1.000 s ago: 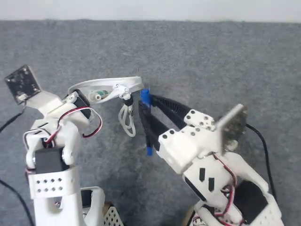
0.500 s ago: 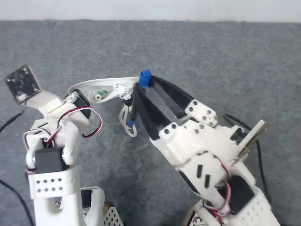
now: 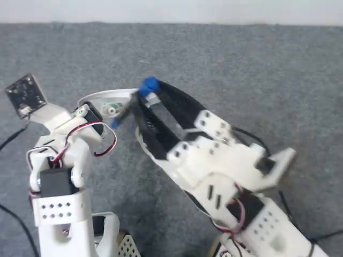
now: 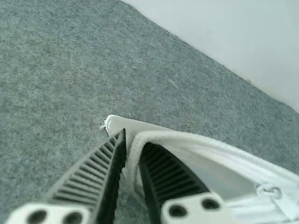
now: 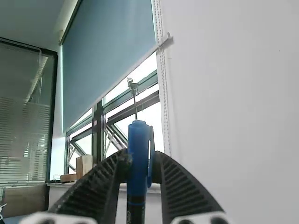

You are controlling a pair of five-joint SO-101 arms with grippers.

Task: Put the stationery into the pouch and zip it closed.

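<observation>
- We see the right gripper (image 5: 139, 158) clenched on a blue plastic pen (image 3: 149, 85), with 1 black ribbed finger on each side of its barrel.
- The pen hangs tilted, its lower end over the open mouth of the white zippered fabric pouch (image 3: 99, 98).
- The left gripper (image 4: 132, 142) pinches the pouch's rim.
- The pouch is held above the grey felt-like table cover (image 3: 241, 64).

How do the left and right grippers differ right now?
The left gripper pinches the white pouch by its rim; the right gripper grips a blue pen. The left gripper faces the grey mat; the right gripper faces a wall and window. Both are shut on something.
</observation>
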